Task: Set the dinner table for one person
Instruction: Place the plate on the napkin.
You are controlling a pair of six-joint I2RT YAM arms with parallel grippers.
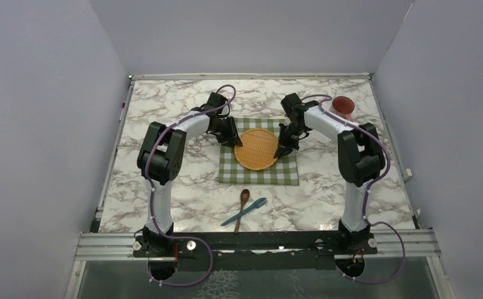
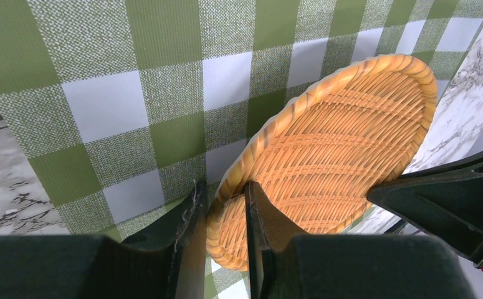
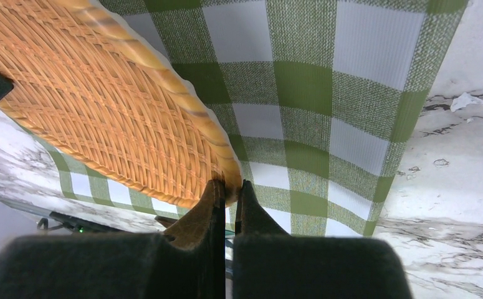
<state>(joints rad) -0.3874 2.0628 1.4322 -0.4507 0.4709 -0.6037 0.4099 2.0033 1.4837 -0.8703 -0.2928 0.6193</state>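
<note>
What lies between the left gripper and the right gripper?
The woven plate, over the checked cloth; the left gripper clamps its rim and the right gripper is closed at the rim. The top view shows this.

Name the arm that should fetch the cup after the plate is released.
Right. The cup stands far right, close beside the right arm; the left arm is across the plate from it.

Dinner table (image 1: 195,199): white marble w/ grey veins, metal-framed. Green/white checked cloth (image 1: 257,175) lies flat mid-table. Round wicker plate (image 1: 256,149) sits on cloth's middle. Left gripper (image 2: 226,193) pinches its L rim; right gripper (image 3: 229,187), jaws closed, meets R rim, gripped or just touching, can't tell. Wooden spoon (image 1: 244,198) & blue fork (image 1: 254,207) lie crossed nr front edge. Red cup (image 1: 343,106) upright, far-right corner.
</note>
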